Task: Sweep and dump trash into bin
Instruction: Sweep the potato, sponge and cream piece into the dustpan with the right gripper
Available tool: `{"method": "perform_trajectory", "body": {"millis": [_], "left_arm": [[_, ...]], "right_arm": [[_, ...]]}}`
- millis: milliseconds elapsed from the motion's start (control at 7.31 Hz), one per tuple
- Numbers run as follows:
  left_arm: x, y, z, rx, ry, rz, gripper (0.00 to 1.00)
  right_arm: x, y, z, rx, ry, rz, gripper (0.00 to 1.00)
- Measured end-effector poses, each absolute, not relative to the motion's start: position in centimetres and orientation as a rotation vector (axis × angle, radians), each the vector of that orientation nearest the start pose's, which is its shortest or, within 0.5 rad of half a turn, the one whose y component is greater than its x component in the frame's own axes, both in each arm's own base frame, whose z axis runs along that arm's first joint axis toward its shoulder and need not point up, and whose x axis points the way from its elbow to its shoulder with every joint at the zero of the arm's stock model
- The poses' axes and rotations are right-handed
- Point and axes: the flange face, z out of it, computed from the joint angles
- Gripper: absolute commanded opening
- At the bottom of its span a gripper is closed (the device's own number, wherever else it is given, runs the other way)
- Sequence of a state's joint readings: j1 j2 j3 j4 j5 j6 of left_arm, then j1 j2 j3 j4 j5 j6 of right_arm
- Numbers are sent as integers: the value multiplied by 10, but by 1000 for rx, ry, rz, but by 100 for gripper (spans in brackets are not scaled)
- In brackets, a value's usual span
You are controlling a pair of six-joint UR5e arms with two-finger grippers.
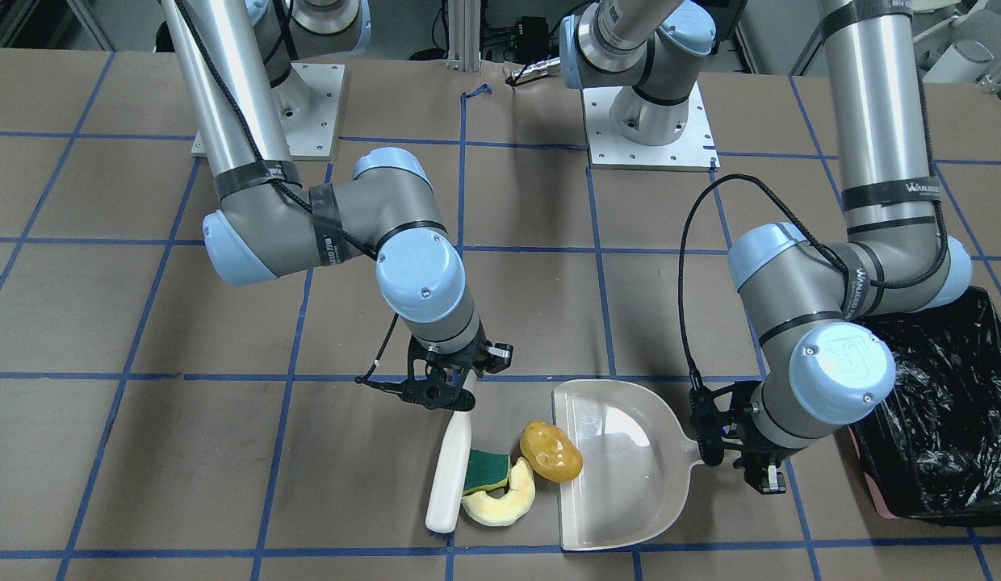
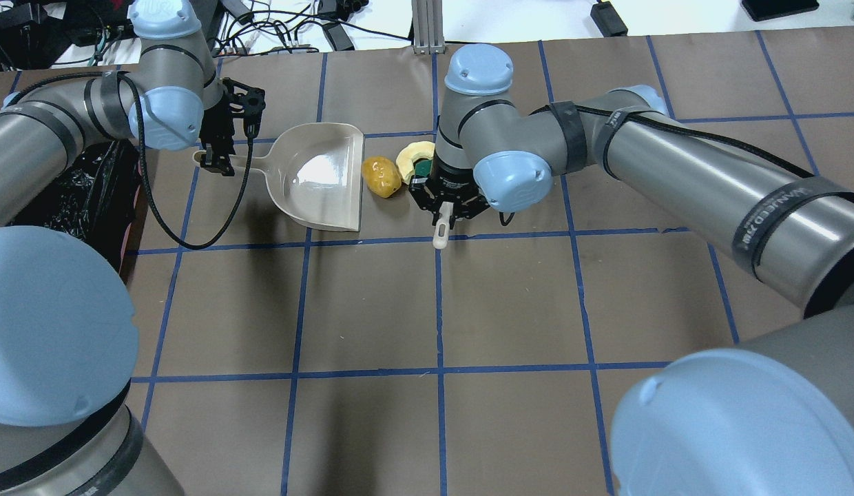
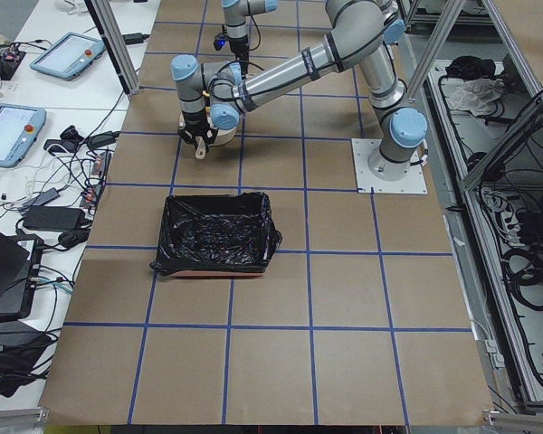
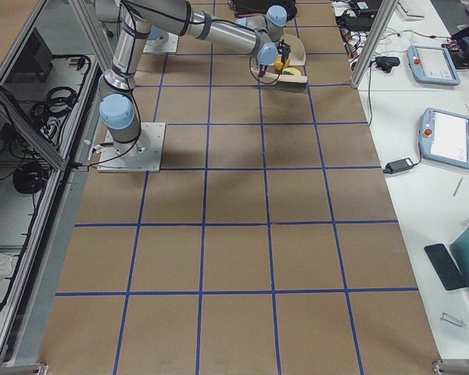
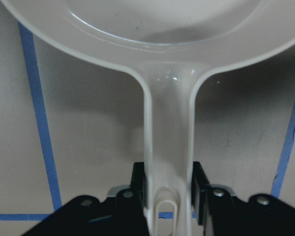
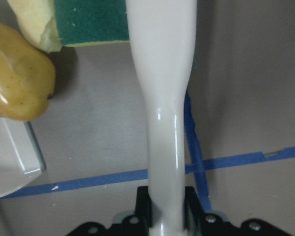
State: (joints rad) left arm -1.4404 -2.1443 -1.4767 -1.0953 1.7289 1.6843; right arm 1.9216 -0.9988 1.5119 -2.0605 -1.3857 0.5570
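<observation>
The beige dustpan (image 1: pixel 621 468) lies flat, its open lip toward the trash. My left gripper (image 1: pixel 722 440) is shut on the dustpan handle (image 5: pixel 168 147). My right gripper (image 1: pixel 460 395) is shut on a white brush handle (image 6: pixel 164 98), and the brush (image 1: pixel 450 476) lies against the green-topped sponge (image 1: pixel 486 470). The pale melon slice (image 1: pixel 500 500) curls around the sponge. The orange-yellow potato lump (image 1: pixel 551 452) touches the dustpan's lip. The black-lined bin (image 1: pixel 944 411) stands beyond my left arm, behind the dustpan's handle.
The table is brown paper with a grid of blue tape lines (image 2: pixel 437 303). The two arm base plates (image 1: pixel 646 121) sit at the robot's side of the table. Cables and tablets lie on a side desk (image 3: pixel 36 136) off the table's edge.
</observation>
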Motion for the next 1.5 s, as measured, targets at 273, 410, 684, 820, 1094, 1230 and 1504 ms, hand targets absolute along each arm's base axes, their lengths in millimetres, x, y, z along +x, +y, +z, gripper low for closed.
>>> {"method": "perform_trajectory", "body": {"millis": [273,410,684,820,1094,1230,1504], "left_arm": [[-29,-687,239,2133,2169,194,18],[-29,-688,239,2134,2169,193,18],[-29,-688,240,2133,2169,191,18],[-29,-688,240,2134,2169,191,18],[-29,-687,239,2134,2170,190,18],[-29,-687,240,2135,2172,186,18],[-29,-688,242,2135,2174,174,18]], "right_arm": [[404,-574,229,279,2946,142,0],[419,-572,228,256,2938,138,0],[450,-570,225,245,2905,127,0],[463,-569,227,248,2885,123,0],[483,-565,236,251,2826,125,0],[488,-564,240,254,2791,128,0],[507,-559,239,268,2734,126,0]]}}
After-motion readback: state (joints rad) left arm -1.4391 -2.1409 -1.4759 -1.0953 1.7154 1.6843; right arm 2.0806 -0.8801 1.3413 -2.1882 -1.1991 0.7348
